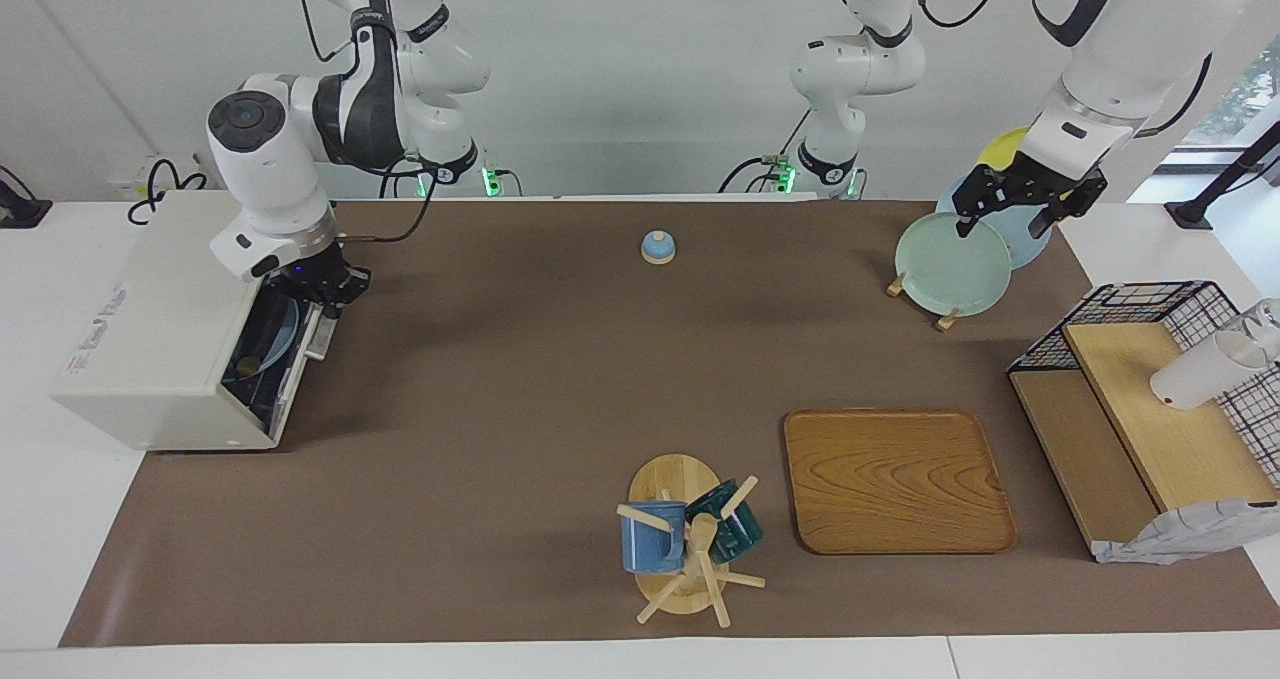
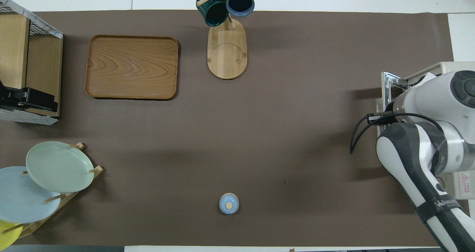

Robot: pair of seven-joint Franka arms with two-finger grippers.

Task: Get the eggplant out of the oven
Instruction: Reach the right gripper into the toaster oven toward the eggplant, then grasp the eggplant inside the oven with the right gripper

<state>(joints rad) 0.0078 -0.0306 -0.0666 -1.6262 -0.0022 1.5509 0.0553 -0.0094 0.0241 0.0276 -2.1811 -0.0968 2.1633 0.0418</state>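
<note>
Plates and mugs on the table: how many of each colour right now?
Pale green round plate on the wooden plate rack: 1
Light blue round plate: 1
Yellow plate: 1
Dark green mug on the wooden mug tree: 1
Blue mug: 1
Total: 5

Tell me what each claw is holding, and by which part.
Right claw is at the oven door's top edge; a grip cannot be told. Left claw, over the plate rack, holds nothing.

Both arms (image 1: 300, 139) are glossy white with dark grey joint bands, round black end caps and black grippers. Black cables (image 2: 362, 131) loop along them; green lights (image 1: 488, 181) glow at the bases.
</note>
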